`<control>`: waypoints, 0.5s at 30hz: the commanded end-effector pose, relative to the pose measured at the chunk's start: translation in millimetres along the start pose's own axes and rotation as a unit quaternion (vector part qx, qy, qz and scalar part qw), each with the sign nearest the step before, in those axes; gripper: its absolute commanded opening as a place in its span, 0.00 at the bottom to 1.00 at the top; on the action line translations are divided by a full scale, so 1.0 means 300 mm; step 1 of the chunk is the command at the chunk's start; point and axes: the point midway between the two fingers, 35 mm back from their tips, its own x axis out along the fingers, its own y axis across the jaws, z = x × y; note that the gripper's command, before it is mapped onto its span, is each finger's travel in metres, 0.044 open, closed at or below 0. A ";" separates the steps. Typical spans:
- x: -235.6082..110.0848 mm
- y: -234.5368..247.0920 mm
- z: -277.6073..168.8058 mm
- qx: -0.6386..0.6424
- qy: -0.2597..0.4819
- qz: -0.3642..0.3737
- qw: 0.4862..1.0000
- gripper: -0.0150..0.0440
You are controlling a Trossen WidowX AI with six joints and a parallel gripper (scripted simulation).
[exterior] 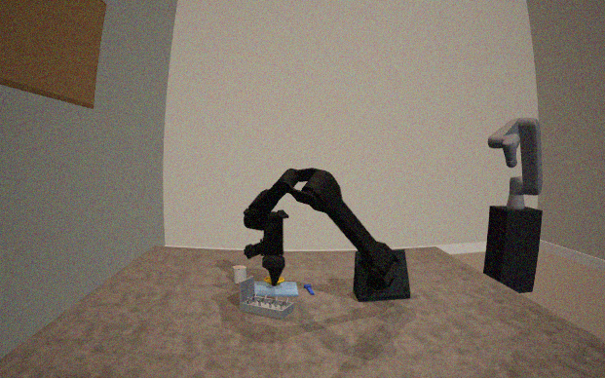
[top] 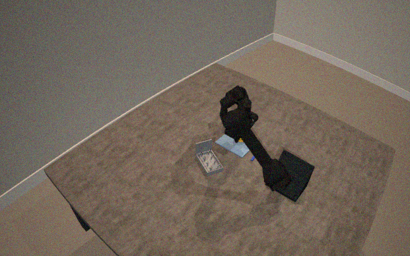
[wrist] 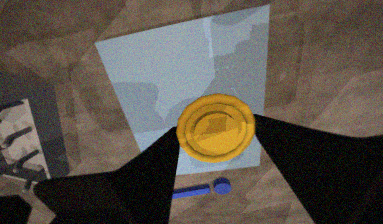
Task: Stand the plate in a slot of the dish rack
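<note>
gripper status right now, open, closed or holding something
Gripper: shut on the yellow plate, one finger on each side of its rim; the plate lies flat on the light blue mat.
</note>
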 end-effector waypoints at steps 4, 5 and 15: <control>-0.110 -0.012 0.016 -0.003 -0.002 -0.005 1.000 0.25; -0.125 -0.013 0.017 -0.003 -0.002 -0.005 1.000 0.25; -0.271 -0.013 0.016 -0.003 -0.001 -0.005 1.000 0.25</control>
